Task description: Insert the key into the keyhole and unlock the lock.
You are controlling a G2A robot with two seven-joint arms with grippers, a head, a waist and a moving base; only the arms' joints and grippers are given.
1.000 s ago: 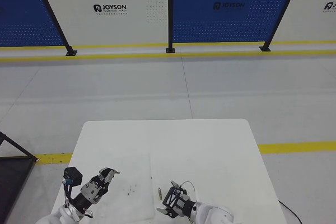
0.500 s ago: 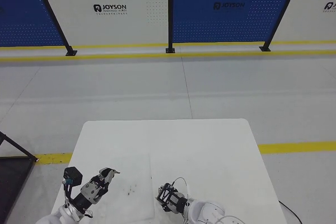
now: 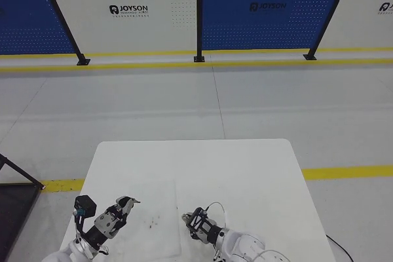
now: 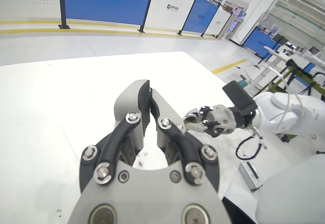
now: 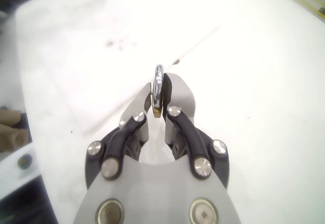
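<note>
Right claw [image 5: 161,81] hung low over the white table [image 3: 249,177], pinched on a padlock [image 5: 158,93]. Left claw [image 4: 149,88] sat pinched closed; whether it held the key I could not tell. A key's push might twist the padlock loose: black rubber pads [image 5: 168,86] gripped only slick, rounded chrome hoop and thin brass body.

bright even light, table [image 5: 241,32] glares white in rt wrist view; wrist views bend at edges
</note>
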